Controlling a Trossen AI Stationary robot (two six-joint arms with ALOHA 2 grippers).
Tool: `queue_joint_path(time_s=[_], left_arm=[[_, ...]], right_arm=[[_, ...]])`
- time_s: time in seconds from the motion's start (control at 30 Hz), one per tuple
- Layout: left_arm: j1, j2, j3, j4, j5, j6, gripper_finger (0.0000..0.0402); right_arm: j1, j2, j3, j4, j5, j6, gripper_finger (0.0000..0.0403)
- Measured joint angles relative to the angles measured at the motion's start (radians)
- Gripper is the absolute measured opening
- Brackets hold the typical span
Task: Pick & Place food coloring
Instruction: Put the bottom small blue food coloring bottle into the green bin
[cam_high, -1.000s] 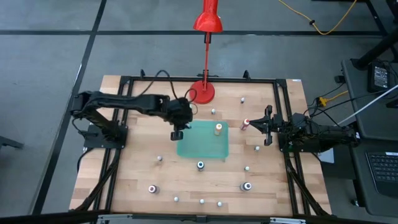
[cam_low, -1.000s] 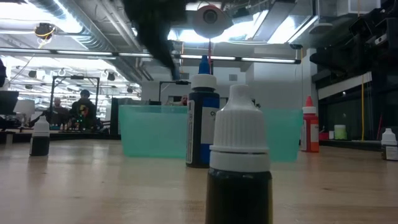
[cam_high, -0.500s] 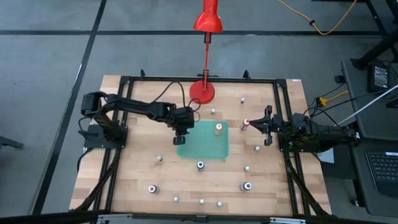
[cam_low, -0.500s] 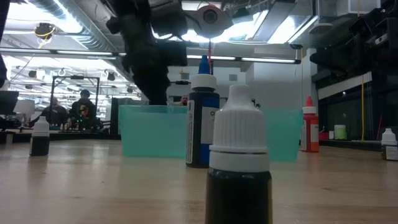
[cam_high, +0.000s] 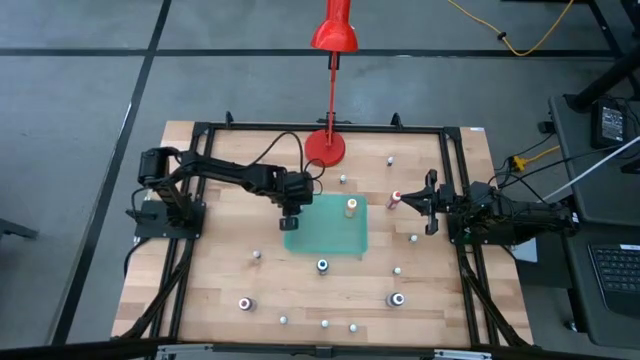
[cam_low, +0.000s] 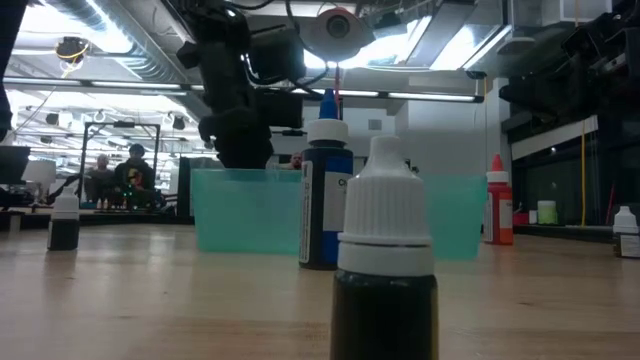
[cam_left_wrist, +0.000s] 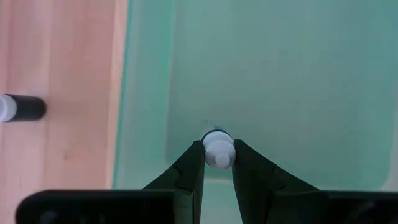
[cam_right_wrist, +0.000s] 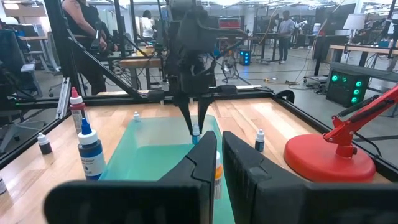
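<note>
The left end effector (cam_left_wrist: 217, 163) pinched one white-capped bottle (cam_left_wrist: 218, 149) over the single green tray (cam_high: 345, 238) (one orange-capped bottle (cam_high: 351, 207) inside); the right end effector (cam_high: 431, 203) stayed pressed together.

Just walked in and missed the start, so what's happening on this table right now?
The left gripper holds a small white-capped food coloring bottle between its fingers, above the green tray near its left edge. One orange-capped bottle already stands in the tray. More little bottles are scattered over the wooden table, not yet collected. The right gripper waits at the table's right side, fingers shut and empty, next to a red-capped bottle.
</note>
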Motion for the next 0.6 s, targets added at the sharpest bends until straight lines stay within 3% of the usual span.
queue_joint_path(time_s=[0.6], left_arm=[[0.007, 0.055, 0.003, 0.009, 0.008, 0.025, 0.0066]], right_arm=[[0.0, 0.0, 0.0, 0.0, 0.0, 0.0, 0.0031]])
